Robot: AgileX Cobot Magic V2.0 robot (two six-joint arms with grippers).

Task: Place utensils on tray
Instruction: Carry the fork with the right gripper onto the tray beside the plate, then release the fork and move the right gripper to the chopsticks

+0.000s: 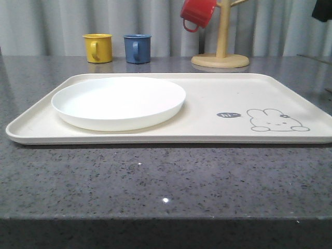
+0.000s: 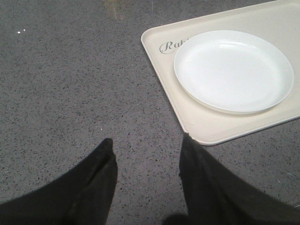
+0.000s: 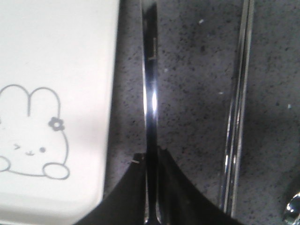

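Observation:
The cream tray [image 1: 207, 93] lies across the grey counter, with a rabbit drawing [image 1: 277, 120] at its right end. In the right wrist view my right gripper [image 3: 150, 158] is shut on the handle of a slim silver utensil [image 3: 151, 84], just beside the tray [image 3: 70, 47] edge; the utensil's head is hidden. A pair of chopsticks [image 3: 236, 117] and a spoon bowl [image 3: 293, 211] lie on the counter further from the tray. My left gripper [image 2: 147, 139] hangs open over bare counter, its right finger close to a tray [image 2: 187, 117] corner.
A round white plate [image 1: 118, 101] sits on the tray's left half and shows as the plate [image 2: 233, 70] in the left wrist view. Behind the tray stand a yellow mug [image 1: 98, 47], a blue mug [image 1: 137, 48] and a wooden mug stand [image 1: 220, 52] holding a red mug [image 1: 198, 13].

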